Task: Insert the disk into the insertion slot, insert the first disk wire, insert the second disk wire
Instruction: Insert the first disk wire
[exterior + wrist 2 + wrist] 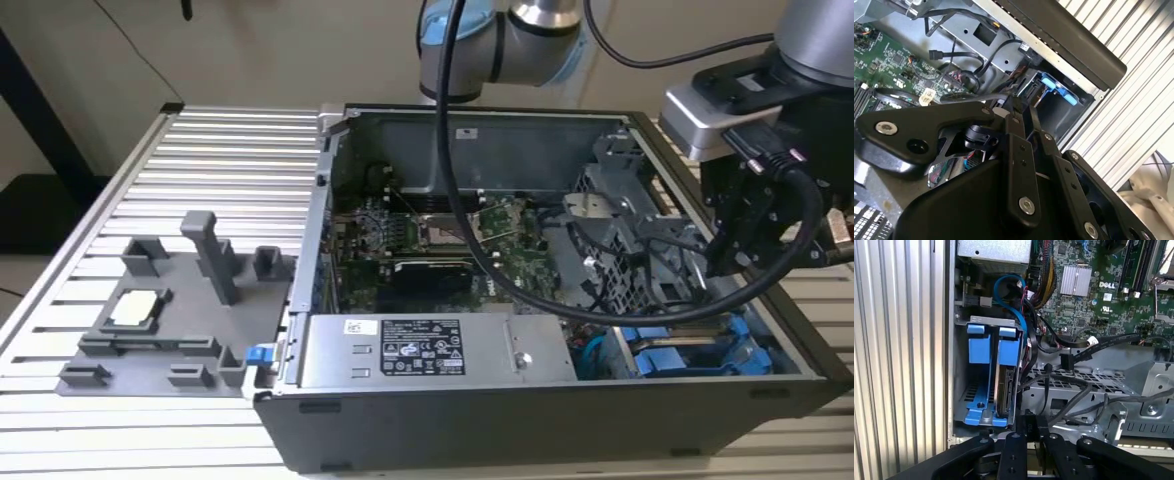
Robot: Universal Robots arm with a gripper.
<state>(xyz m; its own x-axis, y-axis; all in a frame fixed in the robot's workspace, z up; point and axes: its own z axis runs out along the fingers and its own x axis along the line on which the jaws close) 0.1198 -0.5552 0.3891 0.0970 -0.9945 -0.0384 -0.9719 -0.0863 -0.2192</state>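
Note:
The disk [1005, 385] stands on edge in its blue carrier [1009, 347], seated in the insertion slot [965, 317] of the grey drive cage at the case's corner. A second blue carrier [978, 347] sits beside it. In the exterior view the blue carriers [687, 352] show at the case's front right. My gripper [1033, 419] hovers just beside the cage, apart from the disk, and looks shut on a black disk wire [1074, 395] that curves up to its tips. In the second wrist view the gripper [1006, 102] points toward the blue carrier [1056, 87]. It hangs over the case's right side [727, 265].
Loose black wires and a black plug [1066, 361] lie over the perforated cage [1089, 377]. A blue cable [1004, 290] loops above the carriers. The grey power-supply box [414, 350] and the motherboard [447, 235] fill the case. A grey fixture tray [160, 320] rests on the ribbed table [227, 140].

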